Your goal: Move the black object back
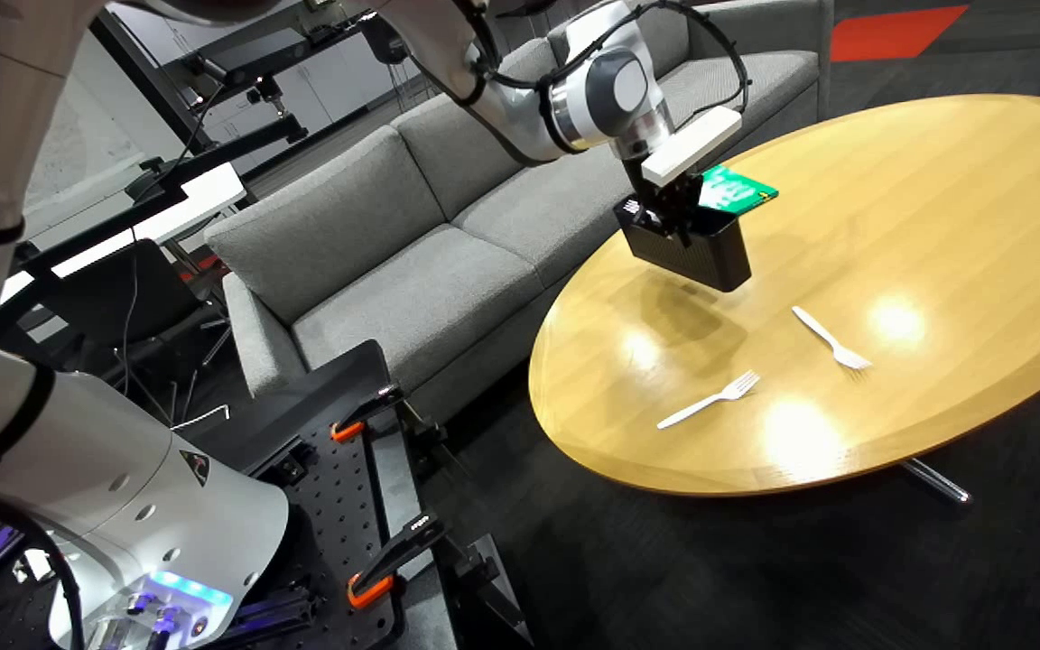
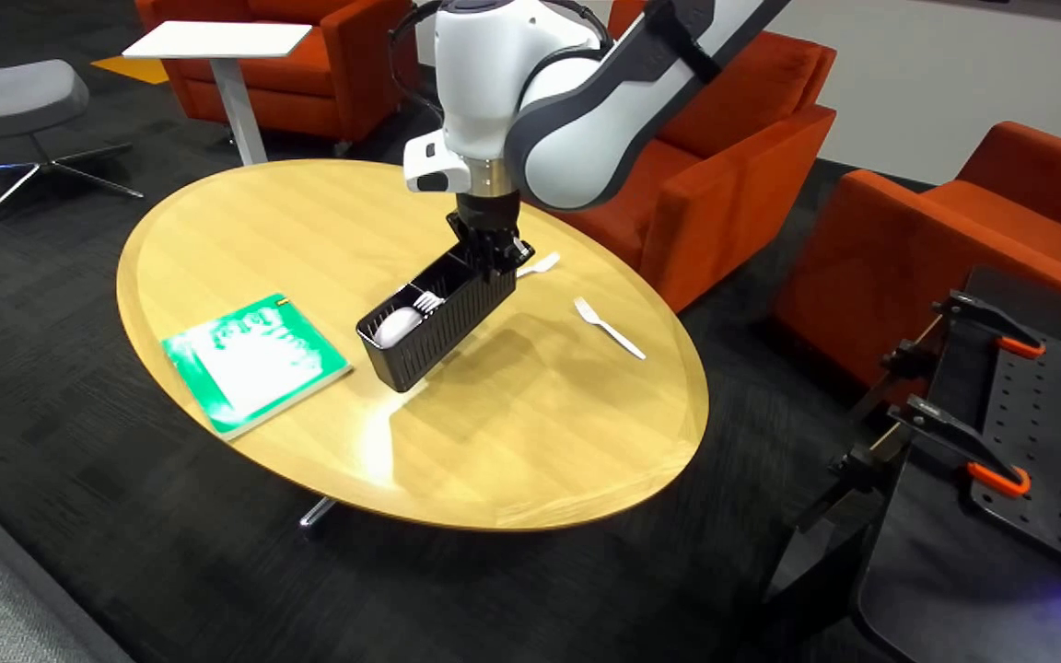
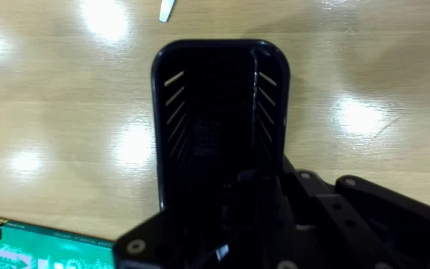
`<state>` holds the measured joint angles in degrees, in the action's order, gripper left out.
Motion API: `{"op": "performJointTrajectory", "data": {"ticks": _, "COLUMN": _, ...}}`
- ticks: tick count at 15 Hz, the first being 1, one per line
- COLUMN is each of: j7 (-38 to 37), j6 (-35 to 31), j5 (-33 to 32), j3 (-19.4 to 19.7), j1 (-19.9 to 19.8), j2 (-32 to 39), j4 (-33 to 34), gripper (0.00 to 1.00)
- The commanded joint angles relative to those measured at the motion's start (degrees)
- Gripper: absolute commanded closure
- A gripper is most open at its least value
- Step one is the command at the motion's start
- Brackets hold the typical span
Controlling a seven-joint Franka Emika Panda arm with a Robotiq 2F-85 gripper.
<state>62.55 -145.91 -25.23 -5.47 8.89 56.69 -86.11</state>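
Observation:
The black object is a long black slotted tray with raised sides (image 1: 690, 255). It also shows in an exterior view (image 2: 443, 333) and in the wrist view (image 3: 218, 93). It hangs slightly tilted above the table, with its shadow on the wood below. My gripper (image 1: 678, 226) is shut on one long side wall of the tray, nearer one end; it also shows in an exterior view (image 2: 496, 262) and the wrist view (image 3: 274, 179). The fingertips are dark and hard to make out. A white spoon (image 2: 398, 327) and a fork (image 2: 427, 302) lie inside the tray's far part.
The oval wooden table (image 1: 935, 226) carries a green book (image 2: 259, 359), also in the wrist view (image 3: 43, 243). Two white forks lie on the table (image 1: 831, 338) (image 1: 710, 400). A grey sofa (image 1: 430, 262) and orange armchairs (image 2: 715, 184) stand around it.

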Motion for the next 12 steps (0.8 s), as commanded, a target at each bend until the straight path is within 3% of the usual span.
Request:
{"op": "performJointTrajectory", "data": {"ticks": 1, "j7": 4.64, "j6": 4.09, "j5": 0.44, "j3": -0.79, "j1": -0.37, "j2": 2.17, "j4": 6.07, "gripper": 0.99}}
{"op": "performJointTrajectory", "data": {"ticks": 5, "j7": 9.65, "j6": 6.82, "j5": 0.84, "j3": -0.97, "j1": -0.47, "j2": 5.06, "j4": 10.22, "gripper": 0.99}}
{"op": "performJointTrajectory", "data": {"ticks": 12, "j7": 15.90, "j6": 6.08, "j5": 3.48, "j3": -2.30, "j1": -1.20, "j2": 10.18, "j4": 14.56, "gripper": 0.99}}
